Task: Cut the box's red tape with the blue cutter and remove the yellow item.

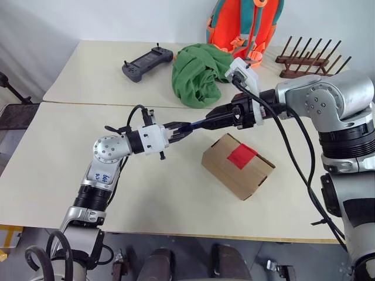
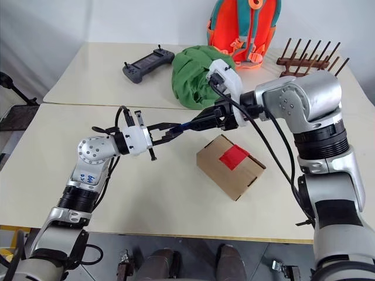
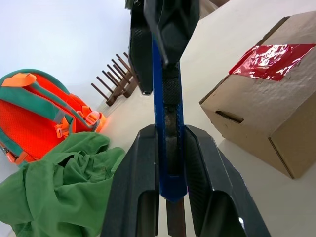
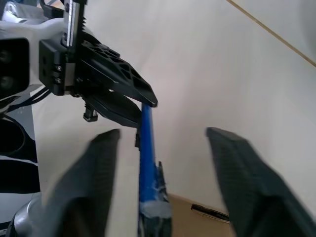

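My left gripper was clamped on one end of the blue cutter, holding it in the air above the table, roughly level and pointing toward my other hand. My right gripper sat at the cutter's far end, and in its wrist view its two fingers stood on either side of the blue shaft with a clear gap on the wider side, so I recorded it as spread around the tool and not yet gripping. The box lay on the table below and on the near side of my right gripper, closed, with the red tape intact across its top; the yellow item was presumably inside and unseen. Beyond both hands lay a green cloth and a dark controller, well apart from the work. Risks as I judged them: if the left let go before the right closed firmly, the cutter would drop onto the table or the box. If the right pinched off-centre, the slim shaft could twist, leaving the blade badly angled for the tape. A pull by either hand while both gripped could wrench it loose.
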Motion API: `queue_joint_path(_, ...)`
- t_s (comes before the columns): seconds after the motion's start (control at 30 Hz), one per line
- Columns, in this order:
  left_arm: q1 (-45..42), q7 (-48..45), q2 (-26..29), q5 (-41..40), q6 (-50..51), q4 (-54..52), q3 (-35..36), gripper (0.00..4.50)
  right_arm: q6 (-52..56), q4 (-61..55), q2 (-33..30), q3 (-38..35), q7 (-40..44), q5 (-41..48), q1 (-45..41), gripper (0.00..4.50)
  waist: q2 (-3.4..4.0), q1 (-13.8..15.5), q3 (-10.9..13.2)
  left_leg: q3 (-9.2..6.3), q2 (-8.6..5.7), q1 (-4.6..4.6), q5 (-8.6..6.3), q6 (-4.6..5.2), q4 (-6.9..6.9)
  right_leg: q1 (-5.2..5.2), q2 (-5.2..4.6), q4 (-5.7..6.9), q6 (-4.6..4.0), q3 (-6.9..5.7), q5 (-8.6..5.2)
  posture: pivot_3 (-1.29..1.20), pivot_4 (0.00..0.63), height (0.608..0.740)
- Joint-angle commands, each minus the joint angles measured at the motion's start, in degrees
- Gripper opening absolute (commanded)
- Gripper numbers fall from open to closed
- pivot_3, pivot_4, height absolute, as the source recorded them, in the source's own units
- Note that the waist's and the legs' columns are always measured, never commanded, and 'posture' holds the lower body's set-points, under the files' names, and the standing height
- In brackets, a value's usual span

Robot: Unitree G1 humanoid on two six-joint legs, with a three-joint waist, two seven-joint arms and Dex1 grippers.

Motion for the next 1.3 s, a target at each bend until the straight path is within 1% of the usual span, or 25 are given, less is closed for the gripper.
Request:
queue_joint_path(0.03, -1.37, 1.09, 0.44, -0.81, -0.01, -1.78, 0.88, 0.40, -1.27, -0.78, -0.03, -0.75, 1.07, -0.68, -1.98, 1.22, 0.00, -0.01, 0.00, 0.00, 0.00, 0.00, 0.00, 0.00, 0.00, 0.00, 0.00, 0.00, 0.00, 0.00, 0.00, 0.00, 0.150, 0.740)
queue_joint_path(0.1, -1.46, 1.30, 0.42, -0.85, 0.52, -1.57, 0.91, 0.40, -1.81, -1.41, -0.38, -0.63, 2.12, -0.72, -1.87, 0.47, 0.00, -0.02, 0.00, 0.00, 0.00, 0.00, 0.00, 0.00, 0.01, -0.01, 0.00, 0.02, 0.00, 0.00, 0.00, 0.00, 0.150, 0.740)
queue_joint_path(0.13, -1.44, 1.34, 0.37, -0.99, 0.84, -1.61, 0.91, 0.40, -1.83, -1.95, -0.61, -0.66, 2.71, -0.52, -1.76, 0.18, 0.00, -0.02, 0.00, 0.00, 0.00, 0.00, 0.00, 0.00, 0.01, -0.01, 0.00, 0.04, 0.00, 0.00, 0.00, 0.00, 0.150, 0.740)
queue_joint_path(0.2, -1.28, 1.43, 0.36, -1.19, 1.31, -1.76, 0.98, 0.40, -1.36, -3.25, -1.00, -0.80, 3.47, -0.06, -1.57, 0.17, 0.00, 0.03, 0.00, 0.00, 0.00, 0.00, 0.00, 0.00, 0.03, -0.01, -0.01, 0.07, 0.00, 0.00, 0.00, 0.00, 0.150, 0.740)
queue_joint_path(0.27, -0.76, 0.93, 0.19, -2.74, 5.57, -2.58, 1.10, 0.40, -0.82, -4.68, -1.33, -1.25, 3.88, 0.37, -1.48, 0.17, 0.00, 0.04, 0.00, -0.01, -0.01, 0.00, 0.00, 0.00, 0.04, -0.02, -0.02, 0.10, 0.00, 0.00, 0.00, 0.00, 0.150, 0.740)
queue_joint_path(0.33, -0.46, 1.98, 0.06, -3.36, 11.30, -3.85, 1.55, 1.15, -0.68, -5.59, -1.43, -1.74, 3.85, 0.53, -1.45, 0.17, 0.00, 0.03, 0.00, -0.02, -0.01, 0.00, 0.00, 0.00, 0.04, -0.03, -0.03, 0.13, 0.00, 0.00, 0.00, 0.00, 0.150, 0.740)
queue_joint_path(0.5, -0.20, 3.81, 0.20, -4.34, 17.85, -6.26, 3.10, 2.59, -1.20, -6.63, -1.58, -3.14, 3.07, 0.11, -1.36, 0.17, 0.00, -0.02, 0.00, -0.01, 0.00, 0.01, 0.00, -0.01, 0.09, -0.07, -0.02, 0.28, -0.01, -0.01, 0.00, 0.00, 0.150, 0.740)
queue_joint_path(0.7, 1.55, 2.06, 4.73, -6.75, 23.79, -7.56, 6.71, 4.42, -1.85, -8.14, -2.51, -4.82, 2.01, -0.30, -0.21, 0.17, 0.00, -0.12, 0.00, -0.01, 0.02, 0.02, 0.01, -0.02, 0.13, -0.10, -0.02, 0.33, -0.01, 0.00, 0.01, 0.00, 0.150, 0.740)
queue_joint_path(0.73, 2.23, 1.42, 6.11, -7.23, 24.48, -7.42, 7.63, 4.50, -1.76, -8.53, -2.77, -5.20, 1.80, -0.25, 0.08, 0.17, 0.00, -0.14, 0.00, -0.01, 0.02, 0.01, 0.01, -0.02, 0.13, -0.11, -0.03, 0.34, -0.02, 0.00, 0.01, 0.00, 0.150, 0.740)
queue_joint_path(0.9, 6.84, -2.66, 12.26, -8.54, 29.75, -8.60, 8.94, 4.50, -1.89, -9.47, -3.97, -6.90, 0.95, -0.25, 1.17, 0.17, 0.00, -0.21, 0.00, -0.01, 0.04, 0.03, 0.00, -0.03, 0.12, -0.12, -0.03, 0.35, -0.03, 0.00, 0.01, 0.00, 0.150, 0.740)
queue_joint_path(1.0, 12.21, -5.58, 14.20, -12.64, 35.60, -15.31, 9.27, 4.50, -2.24, -9.72, -5.32, -8.93, 0.05, -0.42, 1.83, 0.17, 0.00, -0.21, 0.00, -0.01, 0.03, 0.03, 0.00, -0.03, 0.12, -0.12, -0.04, 0.35, -0.04, 0.01, 0.02, 0.00, 0.150, 0.740)
queue_joint_path(1.07, 14.52, -4.01, 14.80, -13.62, 43.58, -20.52, 8.60, 4.50, -2.95, -10.29, -6.51, -10.23, -0.32, -0.59, 2.69, 0.17, -0.01, 0.22, 0.01, -0.03, 0.03, 0.02, -0.01, -0.03, 0.12, -0.12, -0.07, 0.37, -0.05, 0.02, 0.02, 0.00, 0.150, 0.740)
queue_joint_path(1.17, 14.37, 0.15, 9.95, -17.64, 49.97, -26.31, 8.48, 4.50, -4.40, -12.45, -8.40, -12.94, -1.06, -0.48, 5.16, 0.17, -0.02, 0.79, 0.01, -0.06, 0.04, 0.00, -0.01, -0.03, 0.14, -0.07, -0.08, 0.36, -0.07, 0.01, 0.03, 0.00, 0.150, 0.740)
queue_joint_path(1.23, 14.01, 0.89, 8.05, -20.21, 55.10, -29.83, 7.31, 4.50, -5.13, -14.11, -9.03, -14.73, -2.36, -0.53, 7.02, 0.17, -0.06, 0.95, 0.04, -0.06, 0.06, 0.01, -0.01, -0.02, 0.21, -0.03, -0.11, 0.35, -0.08, 0.03, 0.04, 0.00, 0.150, 0.740)
queue_joint_path(1.3, 14.15, -0.11, 6.11, -23.29, 57.34, -33.16, 5.96, 4.11, -4.44, -15.69, -9.60, -16.12, -3.39, -0.09, 8.60, 0.17, -0.06, 0.87, 0.04, -0.04, 0.00, 0.01, -0.01, -0.02, 0.22, -0.03, -0.10, 0.35, -0.08, 0.06, 0.04, 0.00, 0.150, 0.740)
